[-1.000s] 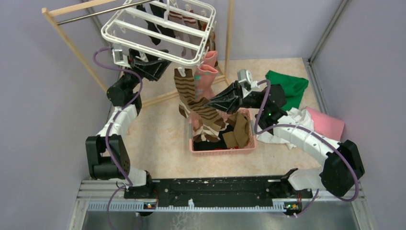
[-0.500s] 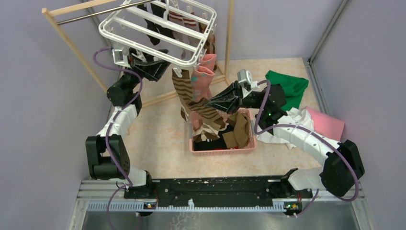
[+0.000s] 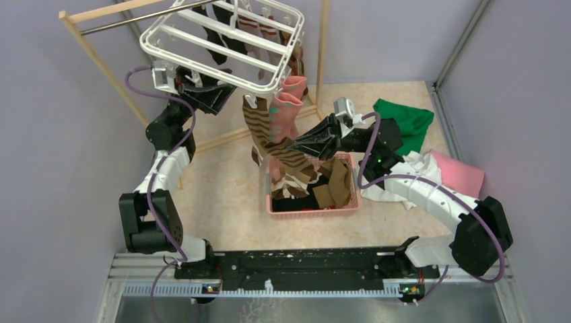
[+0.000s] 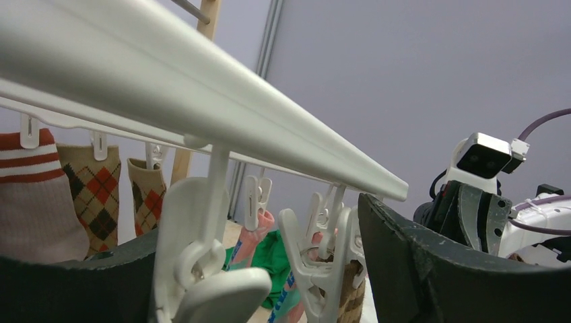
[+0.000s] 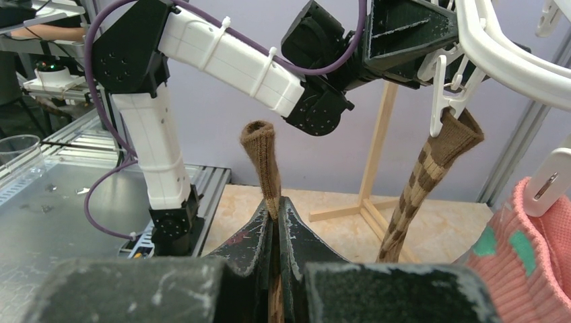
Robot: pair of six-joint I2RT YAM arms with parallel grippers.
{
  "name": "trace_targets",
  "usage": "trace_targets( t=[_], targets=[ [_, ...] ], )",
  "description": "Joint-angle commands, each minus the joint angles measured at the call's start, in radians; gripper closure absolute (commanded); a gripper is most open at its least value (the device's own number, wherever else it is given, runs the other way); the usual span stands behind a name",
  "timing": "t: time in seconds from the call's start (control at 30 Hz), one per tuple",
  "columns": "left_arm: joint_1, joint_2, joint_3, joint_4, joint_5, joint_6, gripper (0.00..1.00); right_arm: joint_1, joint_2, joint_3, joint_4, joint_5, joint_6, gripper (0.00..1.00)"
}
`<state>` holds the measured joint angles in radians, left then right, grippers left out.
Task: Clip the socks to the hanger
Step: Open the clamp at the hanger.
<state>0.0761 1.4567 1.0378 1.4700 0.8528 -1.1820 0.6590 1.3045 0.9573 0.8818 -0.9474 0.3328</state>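
The white hanger (image 3: pixel 222 42) hangs tilted from the wooden rack, with black, striped, argyle and pink-teal socks (image 3: pixel 286 108) clipped on. One brown-cream striped sock (image 3: pixel 259 128) hangs from a near-edge clip (image 4: pixel 323 269). My left gripper (image 3: pixel 229 93) is open just under that edge, with white clips between its fingers (image 4: pixel 417 269). My right gripper (image 3: pixel 296 143) is shut on a second brown-cream striped sock (image 5: pixel 261 155), whose cuff stands up above the jaws; the rest trails down to the basket.
A pink basket (image 3: pixel 313 210) with several more socks sits below the right gripper. Green (image 3: pixel 404 121), white and pink (image 3: pixel 458 171) cloths lie at the right. The wooden rack's post (image 3: pixel 322 47) and base bar stand behind the hanger.
The hanger has swung slightly up and left, and my left gripper has moved a little with it. The right gripper and its sock have stayed still.
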Motion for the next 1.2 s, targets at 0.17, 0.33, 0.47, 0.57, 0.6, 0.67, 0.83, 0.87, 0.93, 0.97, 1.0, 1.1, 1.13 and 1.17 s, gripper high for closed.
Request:
trace_targets(
  t=[0.17, 0.33, 0.47, 0.57, 0.6, 0.67, 0.83, 0.87, 0.93, 0.97, 1.0, 1.1, 1.13, 1.17],
  targets=[
    [0.021, -0.023, 0.033, 0.323, 0.038, -0.062, 0.21, 0.006, -0.010, 0.038, 0.027, -0.007, -0.012, 1.00],
    [0.023, -0.013, 0.049, 0.323, 0.049, -0.076, 0.22, 0.006, -0.011, 0.038, 0.027, -0.007, -0.011, 1.00],
    [0.023, -0.010, 0.054, 0.323, 0.046, -0.083, 0.24, 0.006, -0.008, 0.037, 0.027, -0.007, -0.012, 1.00],
    [0.024, -0.007, 0.060, 0.323, 0.044, -0.089, 0.26, 0.005, -0.008, 0.038, 0.028, -0.007, -0.012, 1.00],
    [0.023, -0.006, 0.062, 0.323, 0.045, -0.090, 0.27, 0.006, -0.009, 0.038, 0.028, -0.007, -0.012, 1.00],
    [0.023, -0.003, 0.068, 0.323, 0.046, -0.097, 0.30, 0.006, -0.009, 0.037, 0.028, -0.007, -0.012, 1.00],
    [0.023, 0.002, 0.073, 0.323, 0.046, -0.108, 0.40, 0.007, -0.009, 0.035, 0.028, -0.007, -0.012, 1.00],
    [0.024, 0.000, 0.073, 0.322, 0.047, -0.108, 0.43, 0.006, -0.009, 0.035, 0.028, -0.008, -0.012, 1.00],
    [0.024, -0.001, 0.073, 0.323, 0.048, -0.110, 0.52, 0.007, -0.009, 0.035, 0.028, -0.007, -0.012, 1.00],
    [0.023, -0.001, 0.072, 0.323, 0.048, -0.110, 0.55, 0.006, -0.010, 0.034, 0.028, -0.007, -0.012, 1.00],
    [0.023, -0.001, 0.072, 0.322, 0.049, -0.110, 0.58, 0.006, -0.010, 0.034, 0.028, -0.007, -0.012, 1.00],
    [0.024, -0.005, 0.071, 0.322, 0.050, -0.110, 0.68, 0.008, -0.011, 0.035, 0.027, -0.008, -0.011, 1.00],
    [0.022, -0.006, 0.071, 0.323, 0.051, -0.109, 0.69, 0.007, -0.009, 0.037, 0.024, -0.007, -0.011, 1.00],
    [0.021, -0.007, 0.070, 0.323, 0.051, -0.109, 0.71, 0.009, -0.008, 0.039, 0.019, -0.005, -0.011, 1.00]
  ],
)
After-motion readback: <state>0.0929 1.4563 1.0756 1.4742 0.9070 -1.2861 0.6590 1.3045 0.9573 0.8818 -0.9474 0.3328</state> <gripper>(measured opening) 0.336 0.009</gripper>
